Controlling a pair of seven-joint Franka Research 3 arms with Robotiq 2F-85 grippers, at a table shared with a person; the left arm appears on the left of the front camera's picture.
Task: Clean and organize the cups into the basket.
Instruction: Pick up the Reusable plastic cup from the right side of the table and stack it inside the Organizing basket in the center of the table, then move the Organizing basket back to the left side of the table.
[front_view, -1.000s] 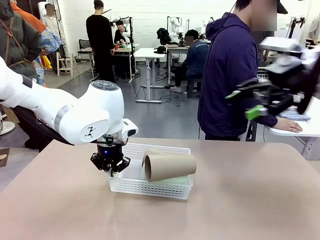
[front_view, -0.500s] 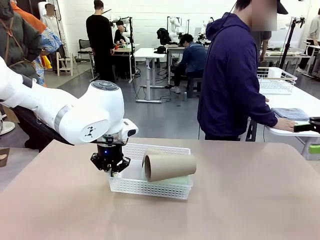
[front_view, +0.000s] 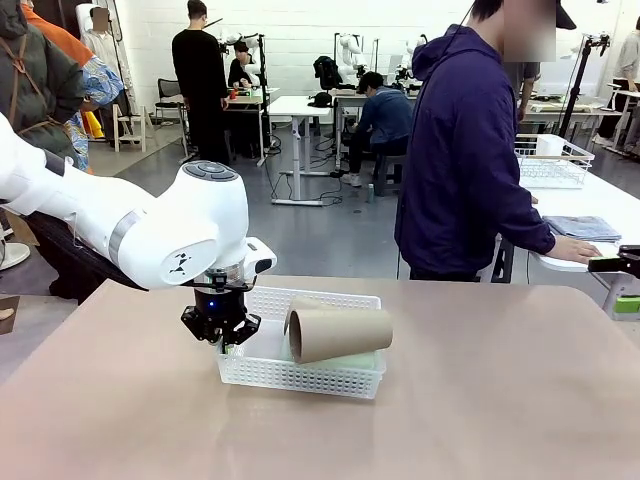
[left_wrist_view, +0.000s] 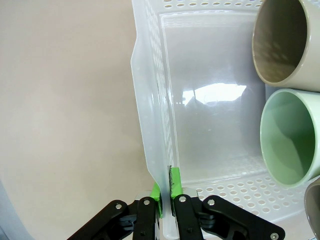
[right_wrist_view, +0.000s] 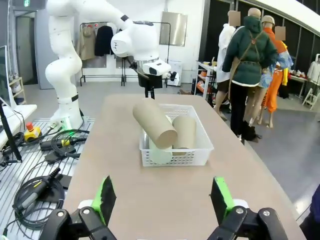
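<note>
The white lattice basket (front_view: 262, 372) stands mid-table and holds several cups lying on their sides. One tan cup (front_view: 340, 333) rests slantwise on top, above the mint cup (front_view: 362, 357). In the left wrist view the mint cup (left_wrist_view: 295, 137) lies beside a tan cup (left_wrist_view: 282, 42), both mouths facing the camera. My left gripper (front_view: 222, 338) is shut on the basket's left wall (left_wrist_view: 150, 100), one green pad (left_wrist_view: 175, 181) inside and one outside. My right gripper (right_wrist_view: 164, 200) is open and empty, well back from the basket (right_wrist_view: 200, 150), and shows at the far right edge (front_view: 622, 283).
A person in a dark hoodie (front_view: 462, 150) stands at the far side with a hand on a side table (front_view: 600, 255). A white wire basket (front_view: 552, 160) sits there. Bare tabletop (front_view: 480, 400) surrounds the basket. Cables (right_wrist_view: 40, 170) lie on the slotted metal platform beside the table.
My right arm has swung from high at the right, where it was blurred, down and out to the picture's right edge. The left gripper, basket and cups have not moved.
</note>
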